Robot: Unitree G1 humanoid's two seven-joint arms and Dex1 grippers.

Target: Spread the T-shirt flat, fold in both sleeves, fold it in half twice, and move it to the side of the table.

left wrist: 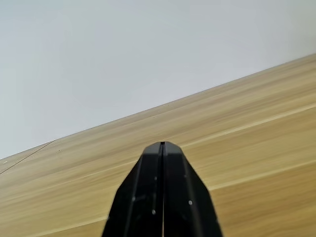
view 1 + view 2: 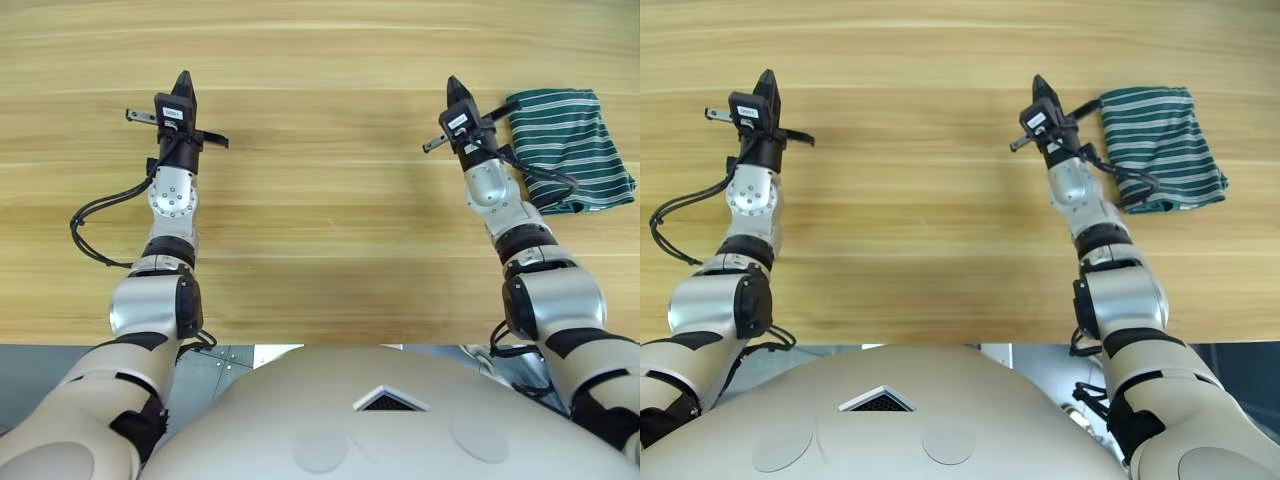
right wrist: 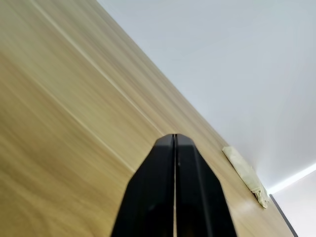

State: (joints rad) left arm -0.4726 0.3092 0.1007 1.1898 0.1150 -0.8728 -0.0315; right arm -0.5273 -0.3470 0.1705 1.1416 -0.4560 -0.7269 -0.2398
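Green-striped T-shirt [image 2: 565,148] lies folded compactly at the table's [image 2: 320,220] right side.

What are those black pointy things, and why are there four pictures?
They are a robot's two hands, called grippers. Each has two fingers, pressed together now and holding nothing. The left gripper and the right gripper reach out over a wooden table. The two pictures that show both arms come from cameras in the robot's head, looking down like two eyes. The other two come from small cameras on its wrists, looking along the shut fingers. A striped T-shirt, already folded, lies on the table beside the right arm.
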